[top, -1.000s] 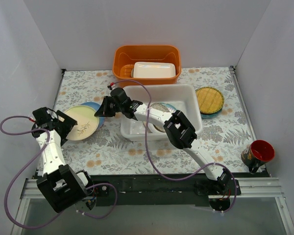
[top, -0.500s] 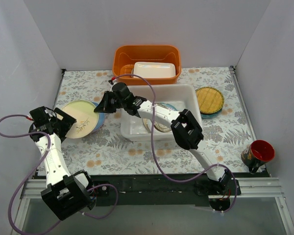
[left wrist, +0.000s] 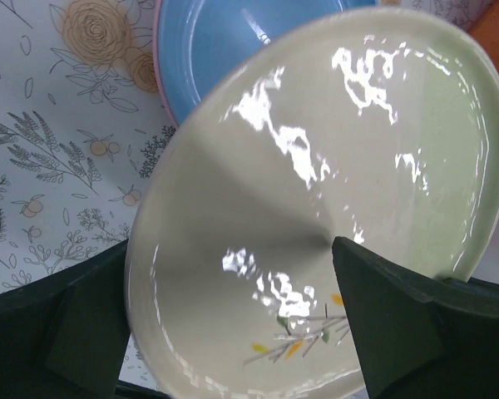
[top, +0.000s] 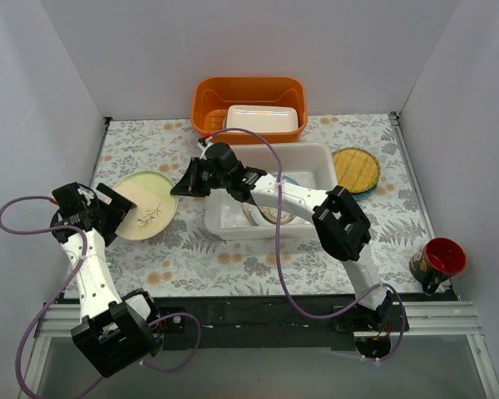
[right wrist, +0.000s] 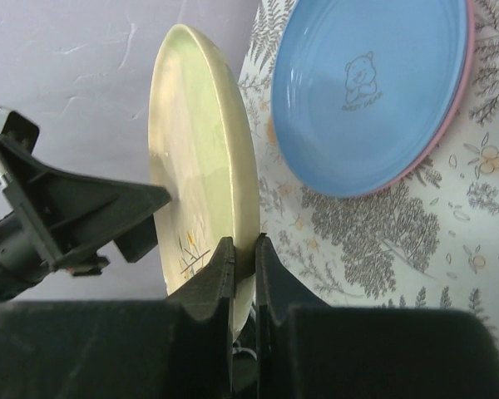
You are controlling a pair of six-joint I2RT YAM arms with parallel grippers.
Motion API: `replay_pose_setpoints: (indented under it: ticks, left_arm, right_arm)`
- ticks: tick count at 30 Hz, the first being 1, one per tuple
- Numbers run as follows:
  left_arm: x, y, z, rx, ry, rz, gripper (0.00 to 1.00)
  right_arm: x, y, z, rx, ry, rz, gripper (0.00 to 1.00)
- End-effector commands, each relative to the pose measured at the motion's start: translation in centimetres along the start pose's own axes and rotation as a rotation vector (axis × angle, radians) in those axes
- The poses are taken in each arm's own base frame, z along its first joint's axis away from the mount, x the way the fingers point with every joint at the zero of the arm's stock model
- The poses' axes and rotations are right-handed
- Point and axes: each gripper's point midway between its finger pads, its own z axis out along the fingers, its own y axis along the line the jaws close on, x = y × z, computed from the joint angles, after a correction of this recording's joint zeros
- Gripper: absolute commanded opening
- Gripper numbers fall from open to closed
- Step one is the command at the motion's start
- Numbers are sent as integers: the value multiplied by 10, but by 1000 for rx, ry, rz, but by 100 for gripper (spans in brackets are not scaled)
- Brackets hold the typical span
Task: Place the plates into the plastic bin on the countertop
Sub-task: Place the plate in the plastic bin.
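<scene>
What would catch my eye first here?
A cream plate stands tilted up at the left, pinched at its rim by the right gripper reaching across, with the open left gripper at its other side. Near it lies a blue plate. At the back stands a bright orange tub.

Cream plate [top: 145, 204] (sprig-printed), right gripper [top: 178, 189] at rim

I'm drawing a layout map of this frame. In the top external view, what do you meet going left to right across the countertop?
left gripper → cream plate → right gripper → plastic bin → yellow woven-pattern plate → red mug
</scene>
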Motion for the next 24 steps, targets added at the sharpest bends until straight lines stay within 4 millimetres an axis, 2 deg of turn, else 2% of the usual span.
replay_pose_setpoints:
  ticks: [1,7,15,24]
  left_arm:
    - [0,-21,-5,108,-1,13,92]
    - [2,-39,-16,209,-5,22,92]
    - [1,-89,-51,451,13,63,92]
    - [9,-104,-60,543,53,92,94]
  right_arm:
    - [-26,128,-65,-382,-58,-50,1]
    - [-33,130,-77,-368,-87,-58,1]
    - [-42,101,-86,-236,-127,-67,1]
    - [-52,70,-101,-162,-153,-43,1]
